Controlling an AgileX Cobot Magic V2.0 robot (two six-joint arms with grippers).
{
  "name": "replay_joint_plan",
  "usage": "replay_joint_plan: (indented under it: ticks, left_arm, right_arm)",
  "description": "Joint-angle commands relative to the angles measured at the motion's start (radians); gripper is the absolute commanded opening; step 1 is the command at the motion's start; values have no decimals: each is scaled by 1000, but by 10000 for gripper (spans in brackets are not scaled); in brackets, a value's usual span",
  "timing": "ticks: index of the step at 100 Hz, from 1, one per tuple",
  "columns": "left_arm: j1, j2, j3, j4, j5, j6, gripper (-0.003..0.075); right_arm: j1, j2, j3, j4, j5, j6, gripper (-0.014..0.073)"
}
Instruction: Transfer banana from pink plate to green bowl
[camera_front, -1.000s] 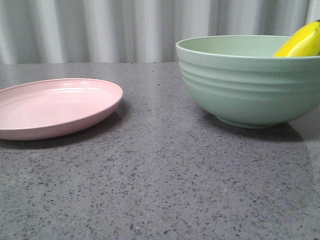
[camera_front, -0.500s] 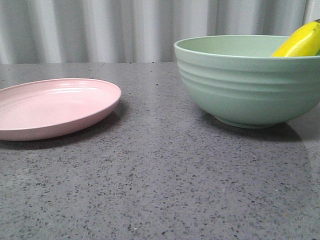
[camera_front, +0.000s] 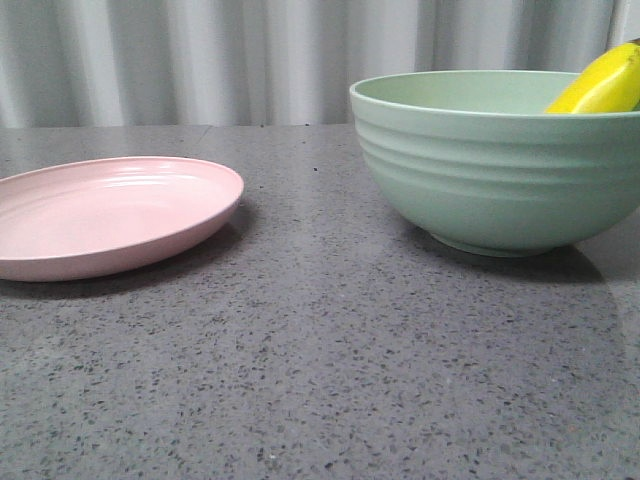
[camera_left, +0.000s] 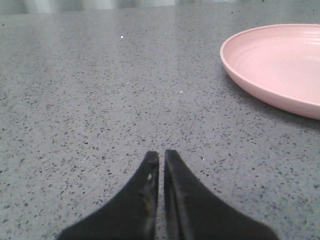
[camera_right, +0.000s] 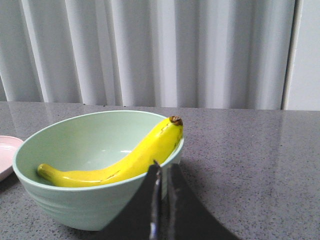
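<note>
Grey speckled stone table (camera_front: 320, 380) runs back to a pale pleated curtain (camera_front: 250, 60); front view, left to right: plate (camera_front: 110, 215) sits flat on the table at the left, nothing on it, its near rim casting a thin shadow; a bare stretch of table separates it from the bowl (camera_front: 490, 170), well apart; bowl stands upright on its small foot at the right, ridges showing on the outer wall; banana (camera_front: 605, 85) lies inside the bowl, one end poking up over the far-right rim, rest hidden by the wall in this view.

Left wrist view: left gripper (camera_left: 161, 156) low over bare table, fingers pressed nearly together with only a thin slit between, nothing held; plate edge near but not touching.

Right wrist view: right gripper (camera_right: 163, 170) just outside the bowl's rim, fingers drawn close, narrow gap, nothing between them; banana fully visible here, curved along the inside wall, one tip down near the bottom, the brown-tipped end resting up on the rim beside the fingers; sliver of plate at the edge beyond the bowl.
</note>
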Motion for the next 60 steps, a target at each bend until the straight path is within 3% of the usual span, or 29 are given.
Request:
replay_joint_plan:
  ticks: [1, 11, 21, 30, 40, 60]
  left_arm:
    - [2, -34, 26, 3, -38, -10, -19]
    - [2, -34, 26, 3, -38, -10, -19]
    - [2, -34, 26, 3, -38, -10, -19]
    - [2, -34, 26, 3, -38, -10, -19]
    - [2, -34, 26, 3, -38, -10, -19]
    - [2, -34, 26, 3, -38, -10, -19]
  right_arm:
    - [-4, 13, -25, -9, -86, -9, -72]
    - [-4, 13, -22, -9, -90, -9, -72]
    - [-15, 13, 44, -37, -184, -9, -72]
    - [-60, 13, 152, -145, -370, -2, -72]
    - [-131, 13, 272, -153, -607, 139, -72]
    - [-217, -34, 266, -161, -255, 164, -72]
